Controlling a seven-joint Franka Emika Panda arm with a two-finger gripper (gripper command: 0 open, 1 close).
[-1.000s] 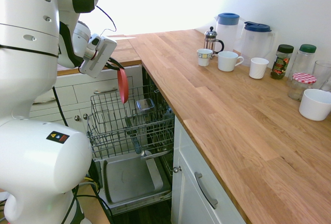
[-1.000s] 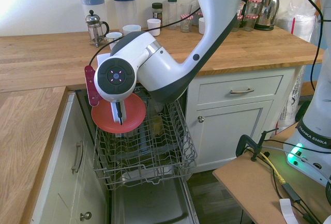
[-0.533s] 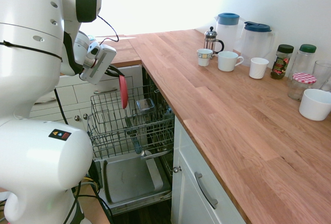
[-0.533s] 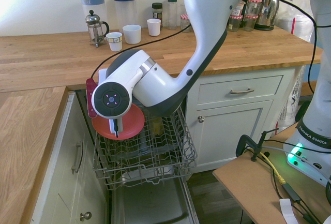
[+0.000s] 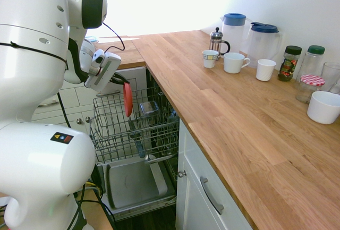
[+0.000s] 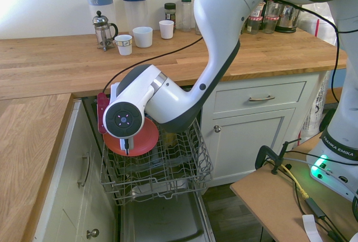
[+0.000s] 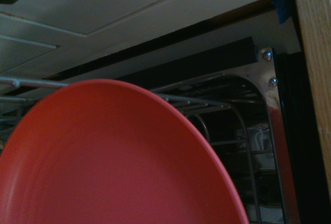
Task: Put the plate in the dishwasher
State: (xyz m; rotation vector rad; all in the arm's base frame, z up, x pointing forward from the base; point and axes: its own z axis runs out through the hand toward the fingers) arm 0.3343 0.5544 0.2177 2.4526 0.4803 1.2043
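Note:
The coral-red plate (image 5: 127, 100) hangs upright on its edge, its lower part down among the upper wires of the pulled-out grey rack (image 5: 134, 130) of the dishwasher (image 5: 135, 183). My gripper (image 5: 124, 83) is shut on the plate's top rim. From the other side the plate (image 6: 143, 138) shows its round face behind my wrist, over the rack (image 6: 168, 169). One dark finger (image 6: 127, 143) lies across the plate's face. In the wrist view the plate (image 7: 103, 167) fills the lower left, with rack wires (image 7: 207, 105) and the dark dishwasher opening beyond it.
A small clear container sits in the rack beside the plate. The wooden counter (image 5: 228, 108) carries a French press (image 5: 217, 41), two jugs, mugs, jars and a white bowl (image 5: 323, 107). White cabinets (image 6: 254, 124) flank the dishwasher, whose door lies open below.
My arm has lowered the plate a little further down into the rack's upper wires. The grip on the plate is unchanged.

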